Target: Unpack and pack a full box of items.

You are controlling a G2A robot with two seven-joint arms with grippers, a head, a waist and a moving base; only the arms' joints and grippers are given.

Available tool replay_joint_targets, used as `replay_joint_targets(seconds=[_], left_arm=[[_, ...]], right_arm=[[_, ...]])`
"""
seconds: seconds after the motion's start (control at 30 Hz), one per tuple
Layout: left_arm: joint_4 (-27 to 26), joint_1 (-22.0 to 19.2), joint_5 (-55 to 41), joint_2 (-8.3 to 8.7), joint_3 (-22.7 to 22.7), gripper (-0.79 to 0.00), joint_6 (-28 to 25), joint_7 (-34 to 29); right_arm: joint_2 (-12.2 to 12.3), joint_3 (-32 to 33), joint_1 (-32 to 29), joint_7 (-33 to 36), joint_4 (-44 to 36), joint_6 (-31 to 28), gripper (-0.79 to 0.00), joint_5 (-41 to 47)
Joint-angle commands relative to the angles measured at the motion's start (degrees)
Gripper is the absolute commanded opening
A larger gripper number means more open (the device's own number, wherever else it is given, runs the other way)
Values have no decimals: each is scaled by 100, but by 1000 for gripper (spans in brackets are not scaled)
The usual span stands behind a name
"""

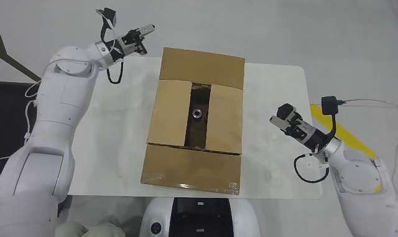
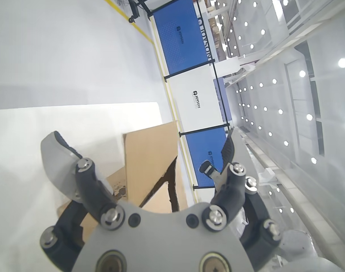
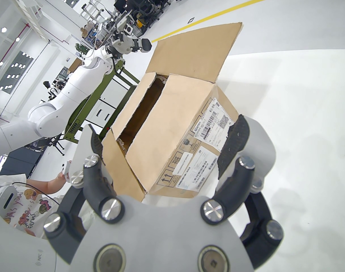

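Between left claw (image 1: 144, 30) and right claw (image 1: 280, 115) sits the box (image 1: 169, 112).

Most of the box (image 1: 191, 168) interior hides under its flaps (image 1: 169, 112).

The cardboard box (image 1: 224, 119) is brown, its labels (image 3: 215, 125) white with black print, the table (image 1: 112, 150) plain white

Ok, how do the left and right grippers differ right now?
The left gripper is beyond the far edge of the table, near its left corner; the right gripper is over the table, right of the box. The left gripper faces the box's far flap; the right gripper faces its labelled side. Both have jaws open and hold nothing.
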Motion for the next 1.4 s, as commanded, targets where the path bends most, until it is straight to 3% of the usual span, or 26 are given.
replay_joint_targets(seconds=[0.0,0.27,0.7,1.23,1.37], left_arm=[[145,-38,72,-53,108,0,-31,127],[694,-204,-146,-401,627,0,50,255],[1595,-529,-915,-953,1075,0,447,-259],[2221,-797,-2169,-1177,776,0,758,-2187],[2149,-831,-2259,-1170,697,0,454,-2640]], right_arm=[[0,0,0,0,0,0,0,0],[0,0,0,0,0,0,0,0],[0,0,0,0,0,0,0,0],[0,0,0,0,0,0,0,0],[0,0,0,0,0,0,0,0]])
